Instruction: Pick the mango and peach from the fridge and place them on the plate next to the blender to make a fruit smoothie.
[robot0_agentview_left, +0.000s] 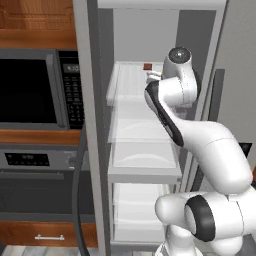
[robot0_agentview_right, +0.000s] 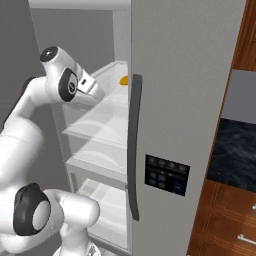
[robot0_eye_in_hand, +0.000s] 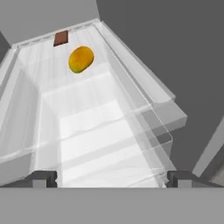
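Claw (robot0_eye_in_hand: 112, 178) wide open, tips far apart at the bottom of the hand view, holding nothing, touching nothing. It points into the fridge (robot0_agentview_right: 180, 100) along a glass shelf (robot0_eye_in_hand: 83, 127). Mango (robot0_eye_in_hand: 81, 59) lies on that shelf well ahead of the claw, slightly left of its centre line, long axis tilted up to the right in the hand view. Small brown block (robot0_eye_in_hand: 61, 38) sits just beyond the mango, near the back wall. Peach can't be made out.
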